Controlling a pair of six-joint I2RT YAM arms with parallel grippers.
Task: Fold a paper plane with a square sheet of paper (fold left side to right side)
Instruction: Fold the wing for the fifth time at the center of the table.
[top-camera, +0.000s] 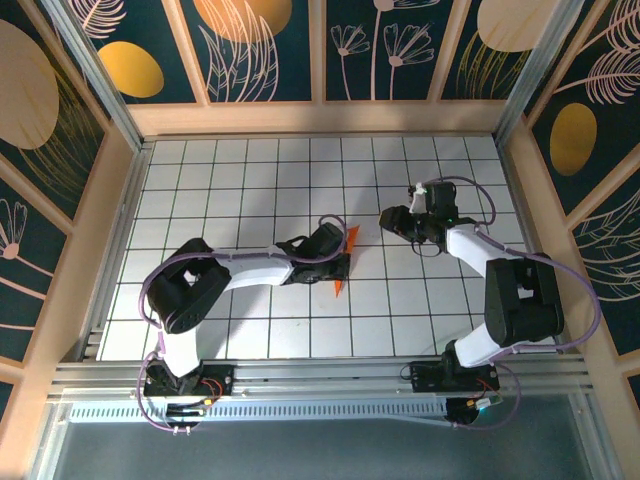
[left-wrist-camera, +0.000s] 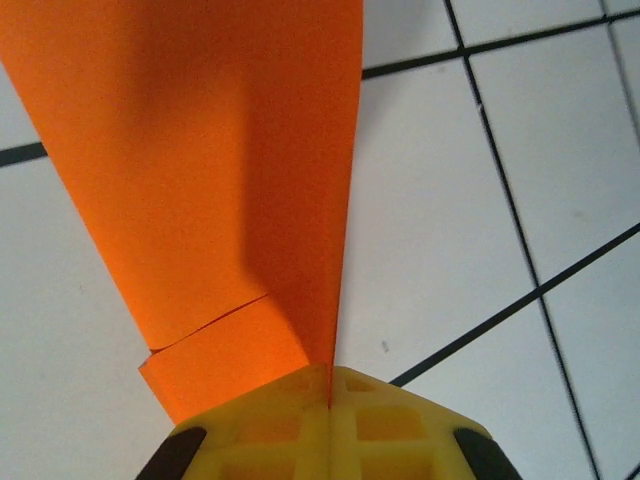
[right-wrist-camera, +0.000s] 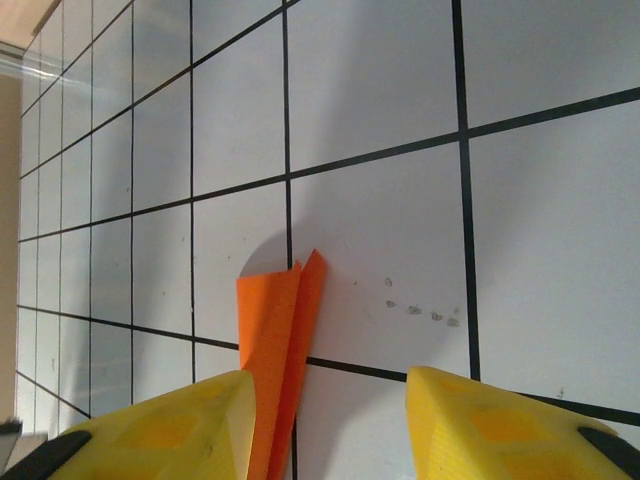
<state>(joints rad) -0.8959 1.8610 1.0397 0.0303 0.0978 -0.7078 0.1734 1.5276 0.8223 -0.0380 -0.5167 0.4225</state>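
Near the middle of the white gridded surface (top-camera: 250, 180), slightly toward its near edge, the left pincer (top-camera: 340, 262) is clamped shut on the paper plane (top-camera: 349, 240). Its yellow fingers (left-wrist-camera: 380, 420) press together over one folded edge of the narrow orange wedge, whose creased layers spread out ahead of them in the left wrist view. Just to the right, nearer the right edge, the right pincer (right-wrist-camera: 330, 385) hangs with its jaws apart, gripping nothing, and one end of the plane lies beside one of its yellow fingers (right-wrist-camera: 170, 430).
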